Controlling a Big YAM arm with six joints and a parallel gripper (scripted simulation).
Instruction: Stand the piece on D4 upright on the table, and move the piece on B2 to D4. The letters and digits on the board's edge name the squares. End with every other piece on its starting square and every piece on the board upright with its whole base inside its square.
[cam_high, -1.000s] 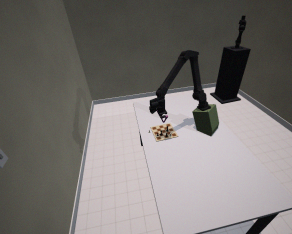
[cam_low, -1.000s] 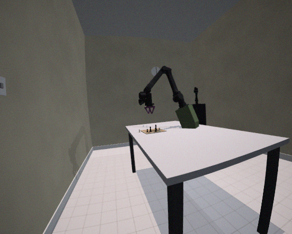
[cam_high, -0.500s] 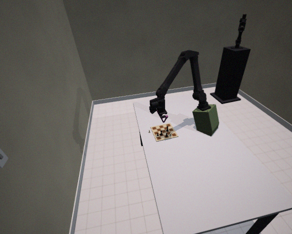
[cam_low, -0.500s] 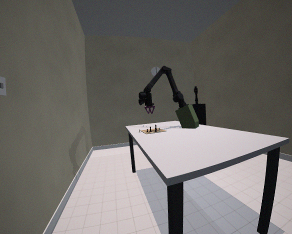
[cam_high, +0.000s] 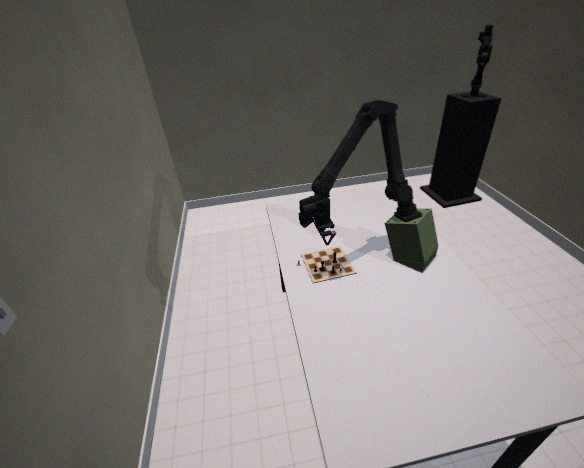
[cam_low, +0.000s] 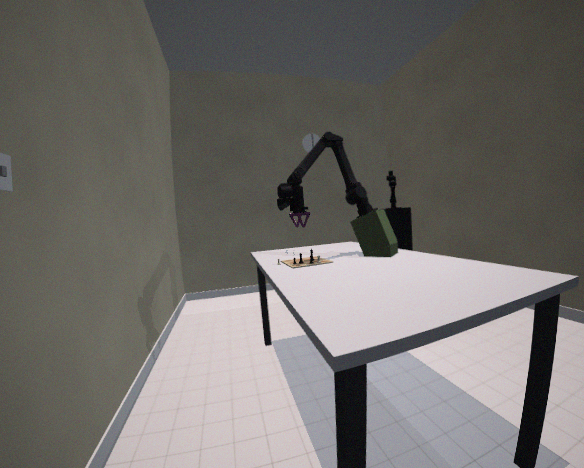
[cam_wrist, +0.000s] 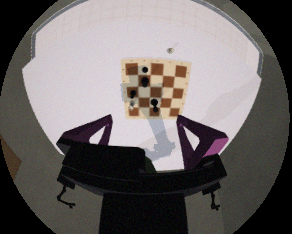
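Observation:
A small brown-and-cream chessboard (cam_high: 350, 270) (cam_low: 323, 261) (cam_wrist: 182, 71) lies on the white table (cam_high: 410, 330) (cam_low: 400, 295) near its far left corner. Several small black pieces (cam_high: 334, 258) (cam_low: 311, 255) (cam_wrist: 145, 81) and one pale one stand on it. One small pale piece (cam_high: 298, 263) (cam_low: 278, 261) (cam_wrist: 170, 50) stands on the table just off the board. The letters and digits are too small to read. My gripper (cam_high: 328, 236) (cam_low: 299, 220) (cam_wrist: 144, 118), with purple fingers, is open and empty, high above the board's far side.
The arm's green base block (cam_high: 412, 240) (cam_low: 375, 233) sits on the table right of the board. A tall black pedestal (cam_high: 462, 145) (cam_low: 400, 227) with a dark stand on top rises behind the table. The table's left edge runs close to the board.

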